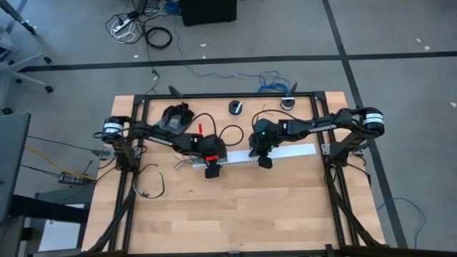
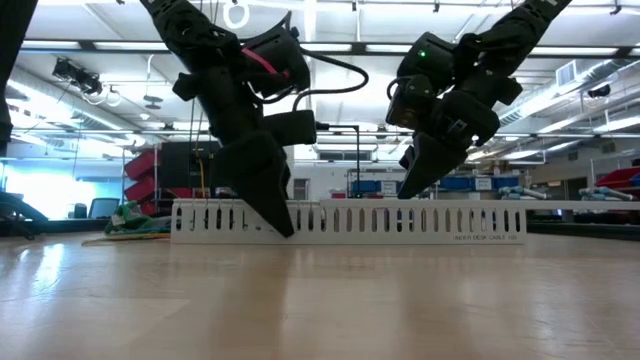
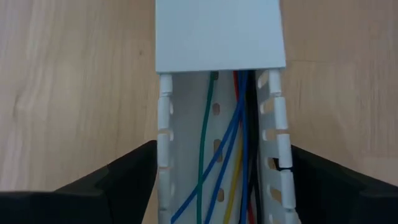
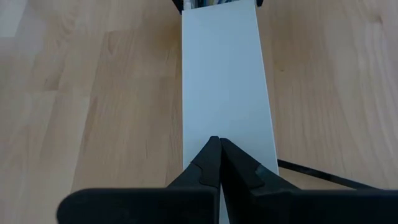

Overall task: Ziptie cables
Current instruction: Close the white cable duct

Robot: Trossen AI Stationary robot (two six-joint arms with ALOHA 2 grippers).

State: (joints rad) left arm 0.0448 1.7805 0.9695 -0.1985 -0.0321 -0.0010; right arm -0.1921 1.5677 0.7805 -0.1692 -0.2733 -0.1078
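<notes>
- left wrist view: the left gripper (image 3: 221, 186) has its jaws spread wide, one dark finger (image 3: 115, 180) on each side of the white slotted duct (image 3: 165, 155), holding it.
- the cables (image 3: 239, 143), green, blue, yellow, red and black, lie inside the duct's open channel and run under the white cover (image 3: 219, 34).
- right wrist view: the right gripper (image 4: 219, 149) has its jaws pressed together, tips on the cover (image 4: 224, 74).
- high view: both grippers sit near the middle of the wooden table (image 1: 235, 207).
</notes>
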